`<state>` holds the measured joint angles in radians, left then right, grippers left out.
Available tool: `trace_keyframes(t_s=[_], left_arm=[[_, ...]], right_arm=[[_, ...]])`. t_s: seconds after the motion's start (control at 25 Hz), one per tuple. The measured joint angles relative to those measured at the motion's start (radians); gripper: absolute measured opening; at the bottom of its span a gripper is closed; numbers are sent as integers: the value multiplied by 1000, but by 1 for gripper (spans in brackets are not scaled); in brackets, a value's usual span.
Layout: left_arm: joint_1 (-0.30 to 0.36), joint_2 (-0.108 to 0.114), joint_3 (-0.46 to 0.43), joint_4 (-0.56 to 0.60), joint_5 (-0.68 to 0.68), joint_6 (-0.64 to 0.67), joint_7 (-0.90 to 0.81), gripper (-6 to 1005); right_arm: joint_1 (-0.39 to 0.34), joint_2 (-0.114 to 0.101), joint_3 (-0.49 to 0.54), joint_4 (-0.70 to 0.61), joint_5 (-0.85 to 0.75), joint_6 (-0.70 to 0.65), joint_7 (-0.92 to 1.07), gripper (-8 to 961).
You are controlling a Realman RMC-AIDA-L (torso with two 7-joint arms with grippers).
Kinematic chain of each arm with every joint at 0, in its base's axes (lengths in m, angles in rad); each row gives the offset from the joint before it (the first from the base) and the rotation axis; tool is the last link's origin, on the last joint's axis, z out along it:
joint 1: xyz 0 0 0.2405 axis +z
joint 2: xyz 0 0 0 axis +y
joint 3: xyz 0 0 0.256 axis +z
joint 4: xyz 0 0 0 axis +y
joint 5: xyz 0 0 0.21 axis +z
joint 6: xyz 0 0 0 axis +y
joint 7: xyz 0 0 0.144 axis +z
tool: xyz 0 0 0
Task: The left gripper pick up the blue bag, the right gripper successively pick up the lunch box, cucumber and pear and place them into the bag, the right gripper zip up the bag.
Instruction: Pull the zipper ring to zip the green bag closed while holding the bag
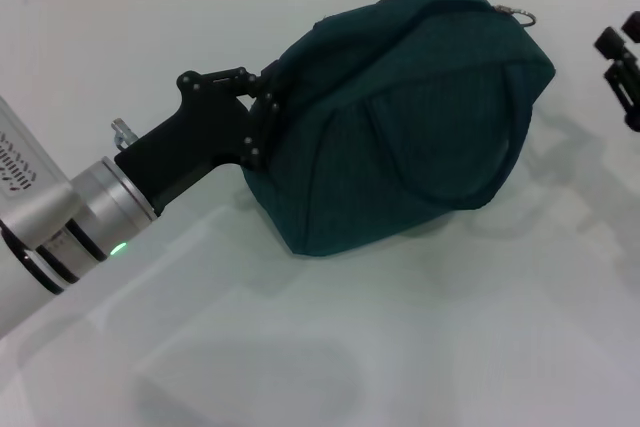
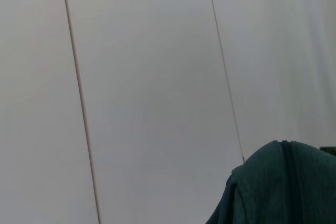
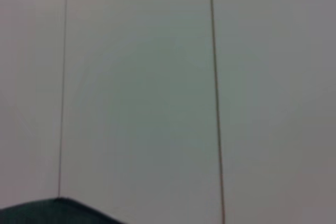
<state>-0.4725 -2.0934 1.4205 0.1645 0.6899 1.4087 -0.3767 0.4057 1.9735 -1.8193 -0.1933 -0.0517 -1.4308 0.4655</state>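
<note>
Centrally, the blue bag (image 1: 400,117) is seen bulging on the white surface (image 1: 420,347), zipped, its left end pinched by the left claw (image 1: 262,112). The right claw (image 1: 622,65) is glimpsed at the right edge, apart from the bag; its opening cannot be told.

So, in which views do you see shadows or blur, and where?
Head view: soft shadows lie on the white table under the blue bag and below the left hand; the right hand is cut by the frame edge. Left wrist view: evenly lit, bag corner sharp. Right wrist view: blurred, dim.
</note>
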Motion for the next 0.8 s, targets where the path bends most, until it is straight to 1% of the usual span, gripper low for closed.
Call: trace_keyframes(t_s=[0.08,0.32,0.44,0.6,0.8], left_arm=[[0,-1,0,0,1,1,1,54],[1,-2,0,2,9,2,2,54],[2,-2,0,3,11,2,4,54],[2,-3,0,0,11,1,9,54],[2,-4,0,-1,11,1,10,54]], right_arm=[[9,1,1,-2,-12,19,0,304],[50,3,-3,-3,-21,61,0,304],[74,3,-3,-4,-47,106,0,304],[98,9,-3,-18,-80,154,0,305],[103,20,-1,-68,-133,217,-4,305]])
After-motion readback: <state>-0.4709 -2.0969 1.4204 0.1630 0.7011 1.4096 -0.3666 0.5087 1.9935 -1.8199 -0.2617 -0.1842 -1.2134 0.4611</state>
